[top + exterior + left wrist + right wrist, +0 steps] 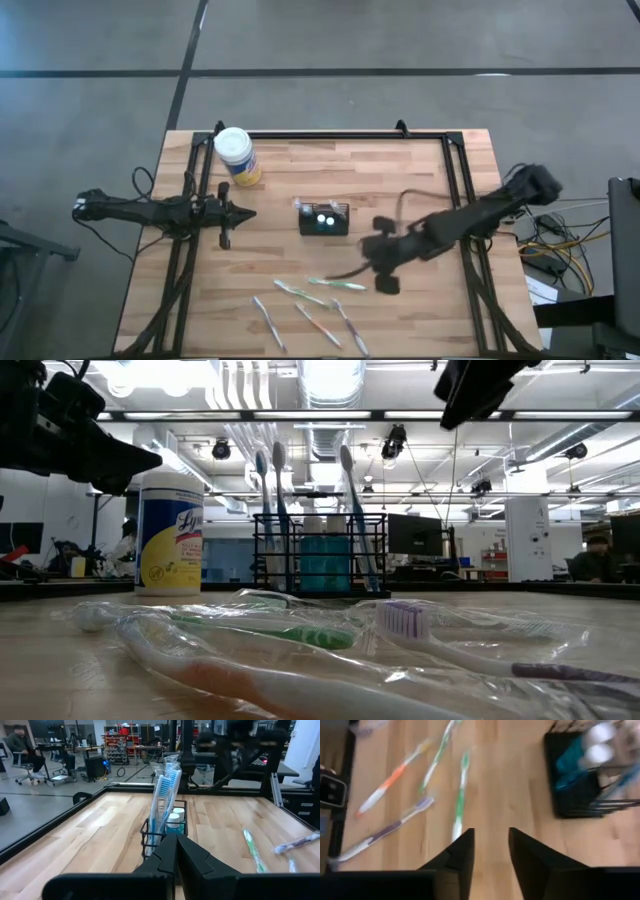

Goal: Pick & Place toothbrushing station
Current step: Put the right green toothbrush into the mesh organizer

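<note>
I saw the black wire caddy (325, 219) standing upright near the table's middle, with blue toothbrushes (165, 790) poking out of it. My right gripper (490, 851) hung over bare wood just beside the caddy, its fingers parted and holding nothing, a green toothbrush (460, 795) lying ahead of them among other loose toothbrushes (310, 315). My left gripper (176, 857) waited with fingers pressed together, empty, pointing at the caddy, near a yellow jar (238, 156).
</note>
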`<state>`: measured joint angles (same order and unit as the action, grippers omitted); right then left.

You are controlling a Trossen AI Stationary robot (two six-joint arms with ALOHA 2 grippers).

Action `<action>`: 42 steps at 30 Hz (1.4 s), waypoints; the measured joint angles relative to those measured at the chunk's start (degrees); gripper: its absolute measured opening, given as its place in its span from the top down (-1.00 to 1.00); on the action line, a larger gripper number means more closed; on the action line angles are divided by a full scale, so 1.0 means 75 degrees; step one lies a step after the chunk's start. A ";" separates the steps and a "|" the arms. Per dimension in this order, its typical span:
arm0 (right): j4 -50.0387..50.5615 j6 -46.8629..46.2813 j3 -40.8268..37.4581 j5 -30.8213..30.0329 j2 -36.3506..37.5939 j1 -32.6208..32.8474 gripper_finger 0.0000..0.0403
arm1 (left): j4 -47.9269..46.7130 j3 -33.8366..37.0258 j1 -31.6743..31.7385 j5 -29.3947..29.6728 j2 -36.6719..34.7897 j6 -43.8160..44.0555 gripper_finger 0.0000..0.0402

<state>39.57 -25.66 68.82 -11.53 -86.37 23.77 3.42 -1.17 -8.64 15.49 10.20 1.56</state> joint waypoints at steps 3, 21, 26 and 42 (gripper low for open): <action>0.0693 -0.0126 0.0690 0.0026 -0.1002 0.0157 0.24 | 0.0003 -0.0006 0.0000 0.0001 0.0000 -0.0001 0.93; 0.0763 -0.0067 0.1792 0.0680 -0.4231 0.0297 -0.13 | 0.0006 -0.0041 0.0000 -0.0008 0.0000 0.0048 0.94; 0.0687 -0.0044 0.1803 0.0833 -0.4463 0.0291 -0.11 | 0.0003 -0.0041 0.0000 -0.0067 0.0006 0.0093 0.94; 0.0621 0.0170 0.1774 0.1174 -0.4571 0.0300 0.89 | 0.0009 -0.0041 0.0000 -0.0085 0.0003 0.0140 0.94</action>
<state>44.22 -24.39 82.12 -2.72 -120.66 26.02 3.49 -1.48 -8.64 14.85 10.22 2.61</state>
